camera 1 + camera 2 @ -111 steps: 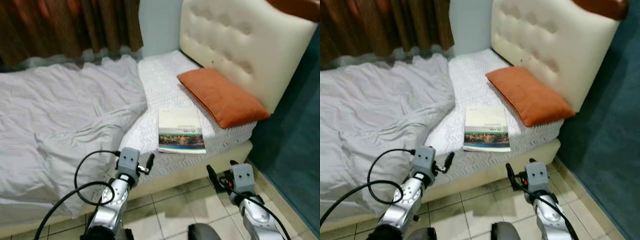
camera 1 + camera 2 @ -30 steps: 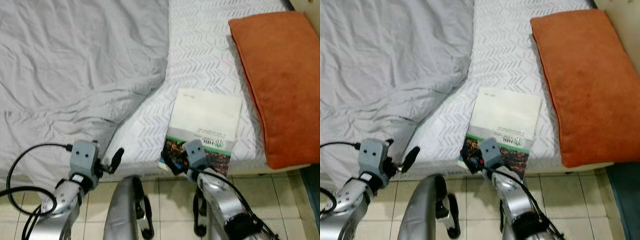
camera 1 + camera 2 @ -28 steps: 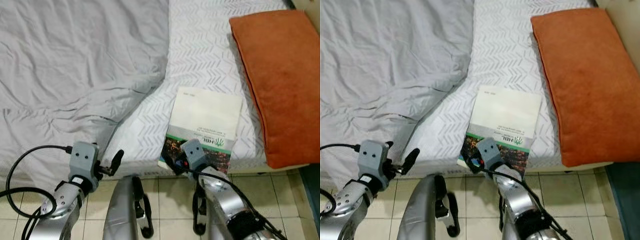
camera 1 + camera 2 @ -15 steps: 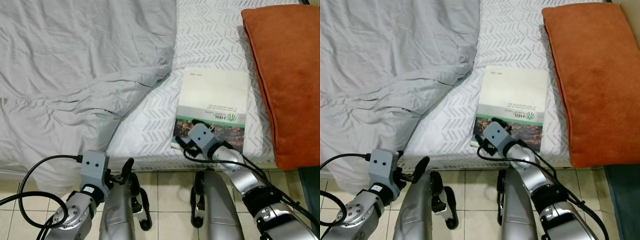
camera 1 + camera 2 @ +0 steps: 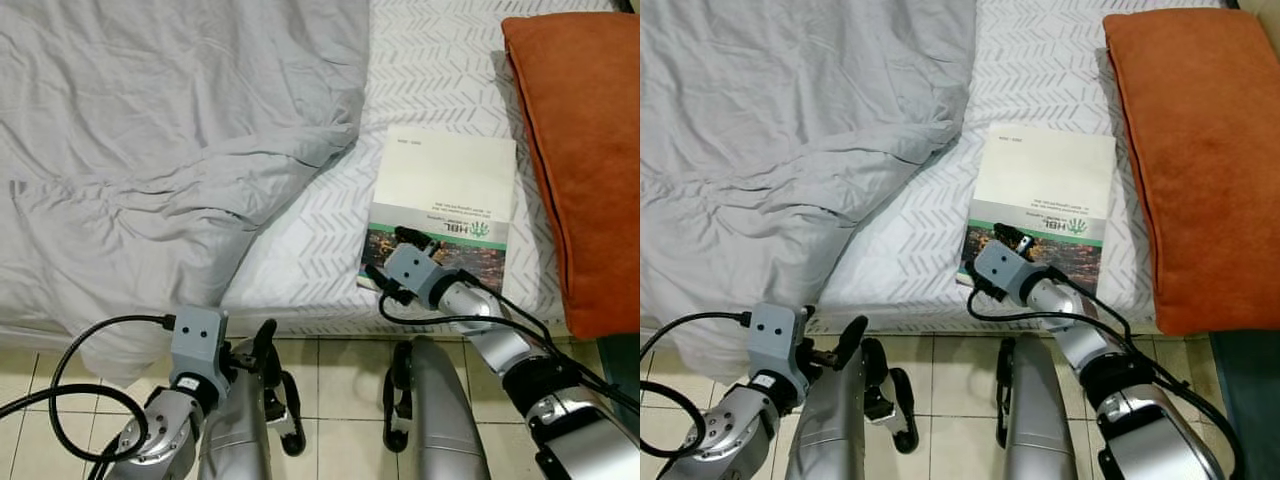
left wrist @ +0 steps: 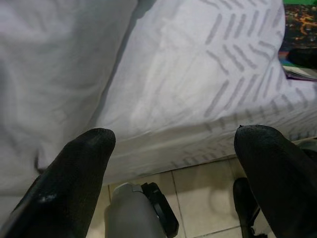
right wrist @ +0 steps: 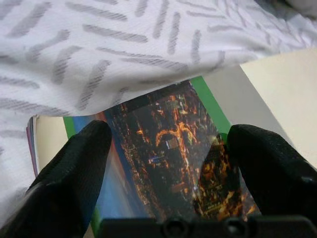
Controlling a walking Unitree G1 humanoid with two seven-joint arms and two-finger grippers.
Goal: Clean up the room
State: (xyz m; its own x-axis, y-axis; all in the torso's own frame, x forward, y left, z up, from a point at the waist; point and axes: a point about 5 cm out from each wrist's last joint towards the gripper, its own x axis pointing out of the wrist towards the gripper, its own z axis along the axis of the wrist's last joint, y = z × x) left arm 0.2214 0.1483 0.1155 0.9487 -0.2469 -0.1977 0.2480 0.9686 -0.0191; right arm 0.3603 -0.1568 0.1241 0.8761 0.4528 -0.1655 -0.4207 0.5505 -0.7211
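Nearest, the left gripper point(image 5: 262, 345) hangs low over the tiled floor point(image 5: 330, 450) just off the near edge of the bed point(image 5: 310, 270), its two fingers spread wide with nothing between them; in its wrist view they frame the mattress side and tiles. The right gripper point(image 5: 992, 262) reaches over that near edge onto the book point(image 5: 1042, 195); its fingers point(image 7: 69, 168) stand apart over the dark, photo-printed end of the cover, gripping nothing, though whether the tips touch the cover cannot be told. The book lies flat on the chevron sheet at the near edge of the bed; its long axis runs from that edge toward the far side, the picture end nearest the robot, the plain cream end farther off, its print upside down to the robot. Just to its right lies an orange pillow point(image 5: 580, 150), lengthwise the same way; to the left and farther back spreads a crumpled grey duvet point(image 5: 160, 140).
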